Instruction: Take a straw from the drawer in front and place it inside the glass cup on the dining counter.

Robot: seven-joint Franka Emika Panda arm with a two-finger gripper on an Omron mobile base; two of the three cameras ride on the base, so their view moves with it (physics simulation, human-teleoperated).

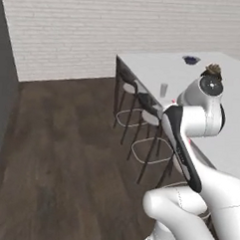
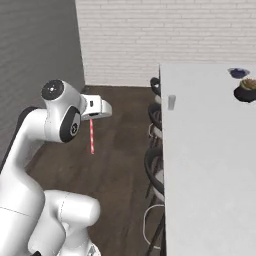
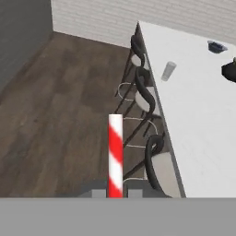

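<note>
With the straw (image 3: 115,154) clamped between the closed gripper (image 3: 115,192) over the floor, I am mid-carry; next I must reach the glass cup (image 3: 168,71) near the dining counter (image 3: 203,120) edge.

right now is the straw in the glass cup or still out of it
Out. The straw hangs from the shut pincer over the wooden floor, while the glass cup stands apart on the dining counter.

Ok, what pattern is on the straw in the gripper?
The straw has red and white stripes, clearest in the hand view.
</note>
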